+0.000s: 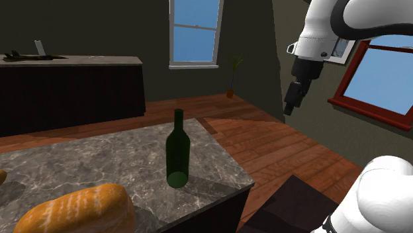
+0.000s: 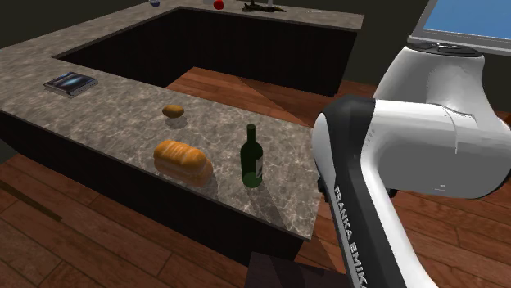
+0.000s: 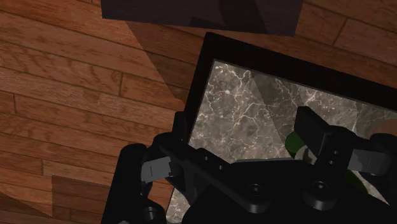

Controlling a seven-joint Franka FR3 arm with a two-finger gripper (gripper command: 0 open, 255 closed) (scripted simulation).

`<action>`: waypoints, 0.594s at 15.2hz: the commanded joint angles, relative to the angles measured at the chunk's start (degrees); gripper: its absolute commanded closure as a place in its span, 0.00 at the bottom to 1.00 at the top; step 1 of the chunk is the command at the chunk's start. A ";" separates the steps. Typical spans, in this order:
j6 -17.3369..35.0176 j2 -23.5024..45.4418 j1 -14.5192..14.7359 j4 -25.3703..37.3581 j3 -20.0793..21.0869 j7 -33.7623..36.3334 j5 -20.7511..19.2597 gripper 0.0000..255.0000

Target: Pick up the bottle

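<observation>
You will find the dark green bottle (image 1: 177, 149) standing upright on the marbled counter (image 1: 99, 159), near the corner closest to the arm; your gripper (image 1: 291, 104) hangs high over the wooden floor (image 1: 278, 149), off the counter's end, well apart from the bottle on the shoulder view's right; its 2 fingers (image 3: 313, 130) stand apart, clasping nothing; 1 loaf of bread (image 1: 76, 208) lies on the same counter, apart from the bottle, toward the shoulder view's lower left.

Wrist view: we see green parts of the bottle (image 3: 293, 146) on both sides of a black finger (image 3: 312, 130), its middle hidden behind it. Shoulder view: the bottom edge cuts off the loaf (image 1: 73, 210).
</observation>
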 commanded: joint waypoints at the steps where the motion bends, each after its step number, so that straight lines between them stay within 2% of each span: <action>1: 0.00 0.00 0.00 0.00 0.00 0.00 0.00 0.00; 9: 5.88 14.56 2.00 8.61 6.58 5.78 3.90 0.00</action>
